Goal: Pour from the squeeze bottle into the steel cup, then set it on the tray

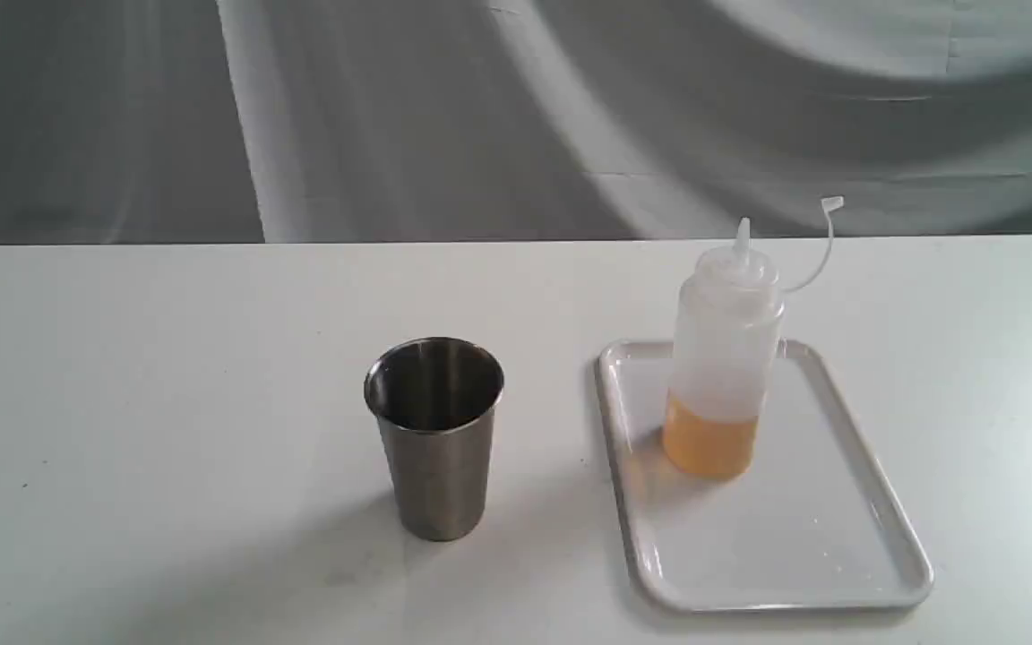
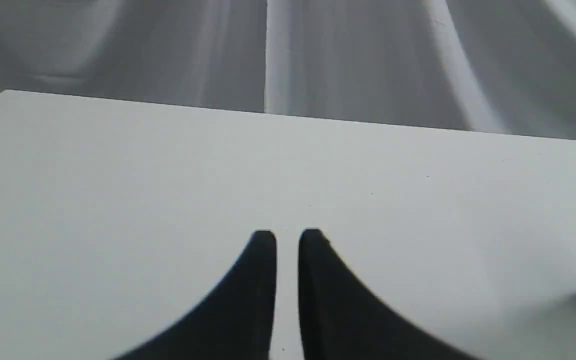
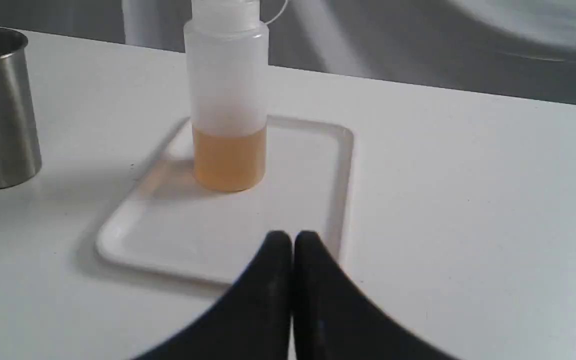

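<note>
Standing upright on the tray (image 1: 749, 555), the squeeze bottle (image 1: 722, 358) looks either untouched or already returned (the steel cup (image 1: 435, 439) hides its contents), while the left gripper (image 2: 288, 240) and right gripper (image 3: 293, 240) sit pressed together, empty.

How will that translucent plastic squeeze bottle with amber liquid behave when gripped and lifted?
The thin-looking translucent plastic squeeze bottle probably dents under a firm grip. It seems light: amber liquid fills only its lower third. With the tethered cap off, squeezing might spurt liquid.
</note>
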